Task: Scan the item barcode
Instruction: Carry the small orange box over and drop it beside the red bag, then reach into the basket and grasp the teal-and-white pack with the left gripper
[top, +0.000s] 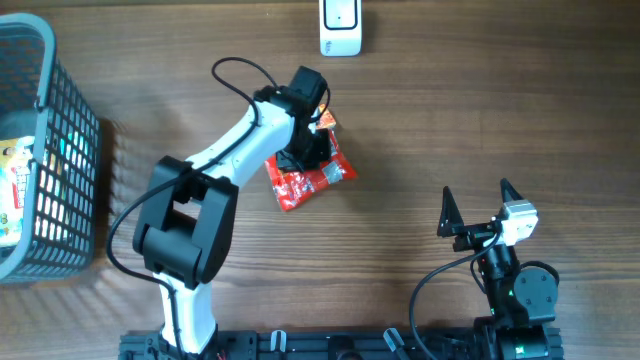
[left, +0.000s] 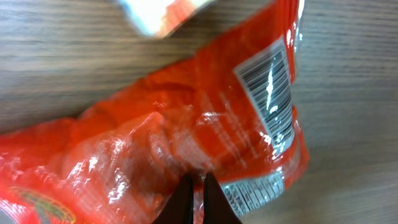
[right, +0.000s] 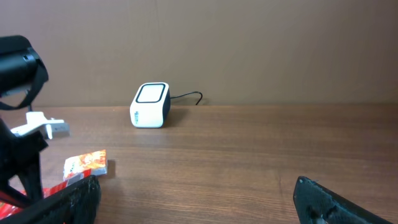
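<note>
- Wood-grain table (top: 450, 120), brown wall (right: 249, 43) behind; white barcode scanner (top: 340, 28) at far edge.
- Red snack packet (top: 300, 185) lies mid-table, barcode (left: 268, 87) face up, print unreadable.
- Left gripper (left: 194, 182) pinches its film; right gripper (top: 478, 205) gapes, near right.

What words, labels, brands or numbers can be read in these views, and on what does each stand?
No text here reads clearly enough to quote.
red packet: a barcode with digits and fine white print beside it, all blurred.
white scanner: a small blue mark on its side, too small to read.
printed pack inside the basket: coloured print, too small to read.
</note>
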